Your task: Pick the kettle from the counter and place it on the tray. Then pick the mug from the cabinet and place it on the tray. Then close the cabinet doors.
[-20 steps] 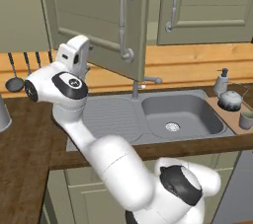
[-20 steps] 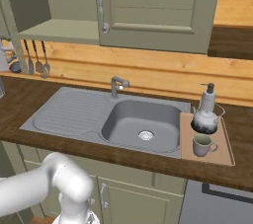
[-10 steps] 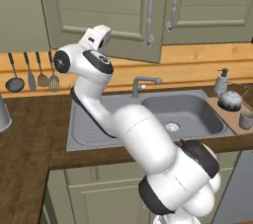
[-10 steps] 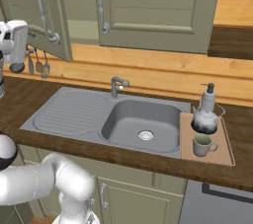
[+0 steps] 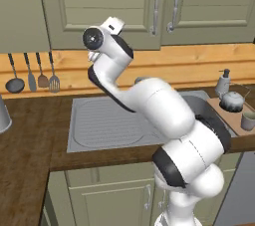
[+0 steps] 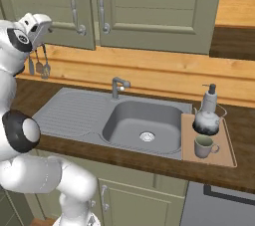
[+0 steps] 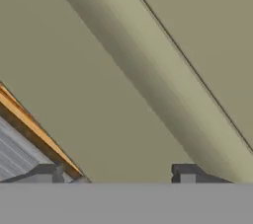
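Note:
The two olive-grey cabinet doors, left (image 5: 104, 6) and right (image 5: 214, 1), stand side by side, bar handles (image 6: 74, 3) together; the left door's lower edge sits slightly proud of the right one. My gripper (image 5: 115, 23) is up against the left door's face (image 7: 148, 70), open, its fingertips (image 7: 188, 172) wide apart with nothing between them. In the right base view the gripper (image 6: 42, 22) is at the door's lower left. The silver kettle (image 6: 205, 120) and the small grey mug (image 6: 203, 146) stand on the pale wood tray (image 6: 221, 155) on the dark counter (image 6: 239, 120).
A grey soap dispenser (image 6: 210, 95) stands behind the kettle. The inset sink (image 6: 142, 123) with its faucet (image 6: 117, 86) and ribbed drainboard (image 5: 104, 120) lies below my arm. Utensils (image 5: 32, 73) hang on the wooden backsplash at the left.
The left cabinet door has swung from wide open to nearly flush with the right door. My arm and hand swept right and up along with it.

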